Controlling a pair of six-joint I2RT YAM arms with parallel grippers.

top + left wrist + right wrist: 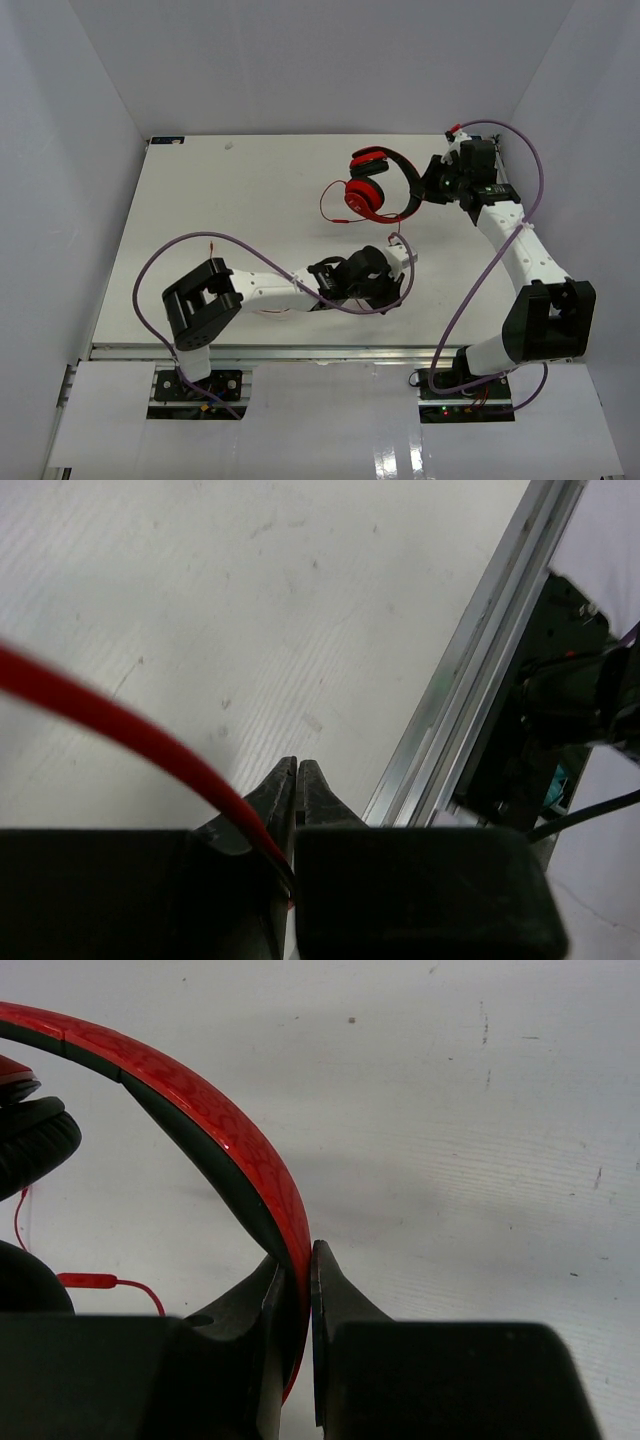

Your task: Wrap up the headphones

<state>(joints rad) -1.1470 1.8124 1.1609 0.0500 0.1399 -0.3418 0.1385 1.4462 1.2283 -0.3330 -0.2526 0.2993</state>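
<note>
At the far right of the counter [230,200]: headphones [372,185], cups side by side. Pinching the headband [235,1155] (red outside, black lining) with the right jaws. Left jaws pressed together on the cord [120,725], nearer the counter's middle, apart from the cups. Between cups and left jaws, a loop of cord bulging leftward.
</note>
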